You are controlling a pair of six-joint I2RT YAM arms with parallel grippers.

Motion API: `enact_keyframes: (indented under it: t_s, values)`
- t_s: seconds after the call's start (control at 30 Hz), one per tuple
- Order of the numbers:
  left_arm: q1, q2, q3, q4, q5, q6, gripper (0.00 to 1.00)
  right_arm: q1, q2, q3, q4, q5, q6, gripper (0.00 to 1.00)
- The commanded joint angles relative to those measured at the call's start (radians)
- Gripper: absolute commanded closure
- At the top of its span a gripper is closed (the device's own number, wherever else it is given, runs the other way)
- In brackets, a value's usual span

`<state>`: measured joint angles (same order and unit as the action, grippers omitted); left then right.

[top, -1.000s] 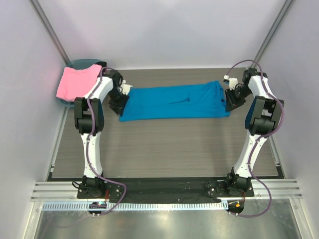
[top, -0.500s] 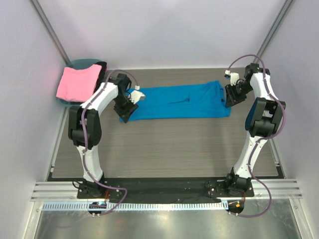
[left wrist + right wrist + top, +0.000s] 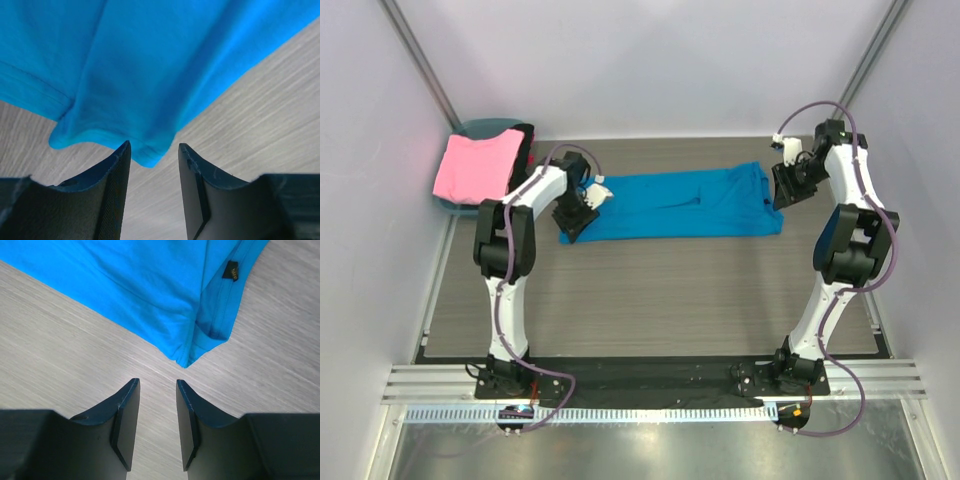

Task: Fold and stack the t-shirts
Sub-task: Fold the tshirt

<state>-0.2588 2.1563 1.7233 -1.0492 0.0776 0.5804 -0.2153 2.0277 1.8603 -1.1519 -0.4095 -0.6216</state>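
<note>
While the blue t-shirt [image 3: 670,205] lies flat on the table [image 3: 650,300] as one long folded band, the two arms lean over its two short ends. The left gripper [image 3: 574,224] is at the near left corner of this shirt. In the left wrist camera its two dark fingers stand clearly apart, and the tip of the shirt's corner comes just into the top of the gap between them. The cloth is not pinched: grey wood grain shows in the gap below the corner, and the fingers have hold of nothing. Whether a fingertip touches the edge of the cloth, I cannot tell. Beyond the corner a hem line runs across the cloth, with a small fold beside it.

The right gripper [image 3: 786,190] is at the opposite, right end of the blue t-shirt, by its near corner. In the right wrist camera its jaws are also parted, and they are empty. The shirt's corner points toward the gap but ends short of the fingertips, with bare table between. A small dark label [image 3: 231,271] sits on a seam of the shirt, farther from the fingers than the corner is.

The pink t-shirt [image 3: 475,165] is well apart from the blue t-shirt, beyond its left end, and it rests over the round teal basket [image 3: 485,127]. A dark t-shirt [image 3: 526,140] shows only as a narrow strip on the side of the pink one that faces the blue t-shirt.
</note>
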Motion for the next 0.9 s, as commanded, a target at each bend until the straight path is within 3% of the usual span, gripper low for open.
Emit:
enact_keyframes:
  t_s: [0.0,0.27,0.37,0.4,0.47,0.57,0.87]
  values:
    - [0.004,0.027,0.036,0.02,-0.016,0.001,0.55,0.002,-0.063,-0.029,0.001,-0.023,0.005,0.59]
    - [0.004,-0.068,-0.135,0.044,-0.019,0.001,0.71,0.004,-0.046,-0.047,0.043,-0.035,-0.001,0.59]
    - [0.003,-0.128,-0.231,0.093,-0.024,-0.001,0.84,0.011,-0.029,-0.012,0.047,-0.034,0.036,0.59]
    - [0.001,-0.142,-0.243,0.098,-0.022,-0.002,0.93,0.016,-0.03,-0.004,0.053,-0.025,0.043,0.59]
    - [-0.01,-0.154,-0.272,0.092,-0.012,-0.013,0.99,0.025,-0.034,0.01,0.075,0.032,0.057,0.59]
    - [-0.023,-0.223,-0.321,0.055,0.024,-0.028,1.0,0.044,-0.032,0.023,0.135,0.157,0.085,0.59]
    - [-0.134,-0.524,-0.527,-0.144,0.108,-0.043,1.0,0.114,0.14,0.214,0.123,0.195,0.105,0.59]
